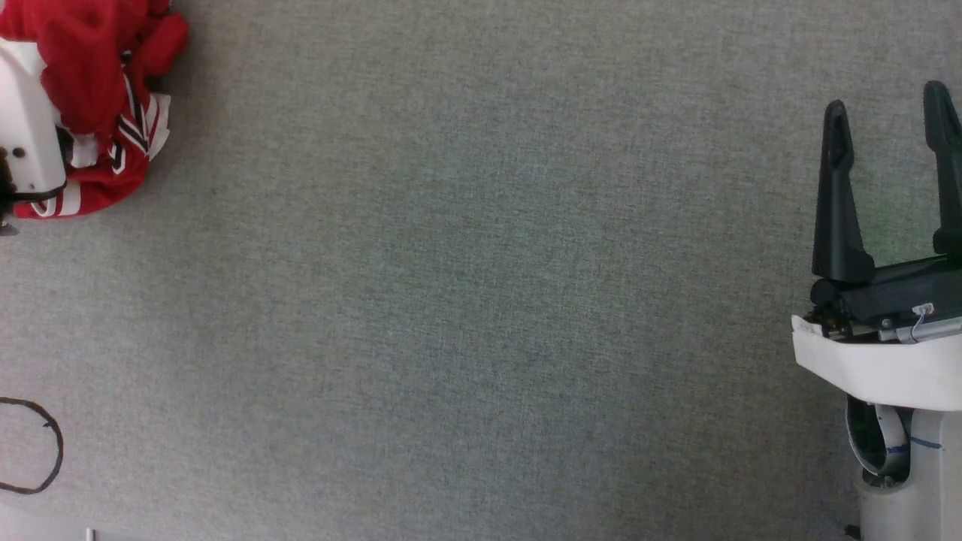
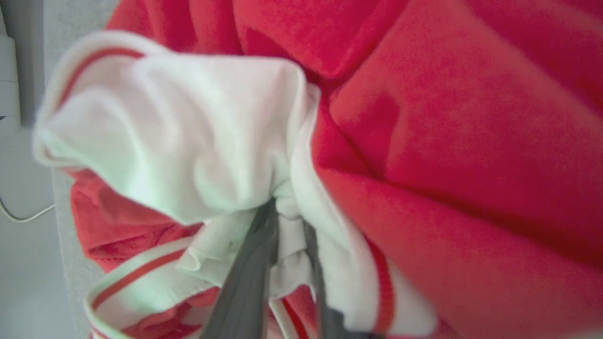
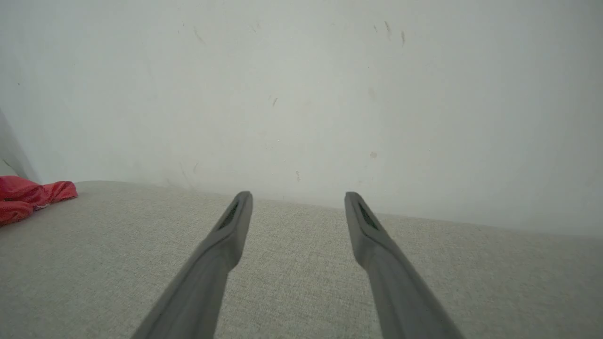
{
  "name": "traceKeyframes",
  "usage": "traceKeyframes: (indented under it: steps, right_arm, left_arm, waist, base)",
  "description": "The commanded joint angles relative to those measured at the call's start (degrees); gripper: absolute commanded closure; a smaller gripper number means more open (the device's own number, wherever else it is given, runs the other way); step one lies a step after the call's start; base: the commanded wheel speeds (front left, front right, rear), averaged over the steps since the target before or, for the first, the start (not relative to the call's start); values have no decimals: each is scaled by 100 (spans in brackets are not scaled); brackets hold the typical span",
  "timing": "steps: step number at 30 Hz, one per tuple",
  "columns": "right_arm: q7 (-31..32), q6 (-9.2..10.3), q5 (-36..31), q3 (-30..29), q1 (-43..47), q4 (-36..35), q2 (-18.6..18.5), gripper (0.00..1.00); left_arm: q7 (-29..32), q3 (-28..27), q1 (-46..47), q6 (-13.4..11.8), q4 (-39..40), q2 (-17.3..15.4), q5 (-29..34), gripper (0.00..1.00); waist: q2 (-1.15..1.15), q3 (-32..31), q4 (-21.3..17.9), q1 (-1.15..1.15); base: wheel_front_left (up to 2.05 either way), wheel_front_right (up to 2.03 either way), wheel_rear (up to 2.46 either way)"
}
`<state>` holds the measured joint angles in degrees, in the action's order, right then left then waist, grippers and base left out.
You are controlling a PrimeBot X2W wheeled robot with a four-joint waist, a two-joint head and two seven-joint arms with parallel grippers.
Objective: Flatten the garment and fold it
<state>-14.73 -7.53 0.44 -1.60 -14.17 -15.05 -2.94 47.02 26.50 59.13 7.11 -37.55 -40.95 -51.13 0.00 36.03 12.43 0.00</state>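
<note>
The garment [image 1: 90,83] lies crumpled in a red heap at the far left corner of the grey surface, with striped white sleeve edges showing. My left arm's white wrist [image 1: 26,128] rests against it, its fingers buried in the cloth. In the left wrist view my left gripper [image 2: 288,216] is shut on a bunched white sleeve [image 2: 188,141] of the garment [image 2: 447,117]. My right gripper [image 1: 887,105] stands open at the right edge, far from the garment. It holds nothing [image 3: 297,200], and a red corner of the garment [image 3: 28,197] shows far to its left.
Grey woven fabric [image 1: 481,300] covers the whole work surface between the two arms. A black drawn loop [image 1: 45,443] marks the lower left. A pale wall [image 3: 301,94] rises behind the surface's far edge. A thin white cable [image 2: 23,216] lies beyond the surface's edge.
</note>
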Motion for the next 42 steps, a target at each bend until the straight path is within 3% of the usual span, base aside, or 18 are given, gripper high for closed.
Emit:
traceKeyframes:
  steps: [1, 11, 15, 22, 29, 36, 42]
  right_arm:
    - [-27, 4, -18, -8, -100, 23, 6, 0]
    - [-27, 4, 180, -101, 128, 157, 6, 0]
    - [-27, 4, 315, -180, 280, 221, 6, 0]
    - [-27, 4, 525, -264, 515, 313, 6, 0]
    - [-27, 4, 727, -284, 626, 374, 6, 0]
    - [-27, 4, 875, -323, 696, 398, 6, 0]
    - [-27, 4, 993, -396, 695, 407, 6, 0]
  left_arm:
    - [-124, 130, -183, 37, -59, 36, -109, 100]
    - [-1246, 351, 278, 37, 737, -564, -75, 100]
    - [-1520, 642, 574, 37, 1283, -634, 24, 100]
    - [-1803, 1197, 1014, 37, 2410, -439, -95, 100]
    - [-1838, 2050, 1471, 37, 3368, -260, -159, 100]
    - [-1985, 2973, 1572, 37, 3555, 251, -243, 100]
    - [-2015, 4065, 1321, 37, 3111, 773, -333, 100]
  waist:
    - [0, -150, 41, 0]
    - [0, -947, 67, 0]
    - [0, -1333, -2, 0]
    - [0, -1833, -383, 0]
    - [0, -2096, -1129, 0]
    - [0, -2079, -1923, 0]
    - [0, -1930, -2363, 0]
  base:
    - [0, 0, 0]
    - [0, 0, 0]
    - [0, 0, 0]
    - [0, 0, 0]
    - [0, 0, 0]
    - [0, 0, 0]
    - [0, 0, 0]
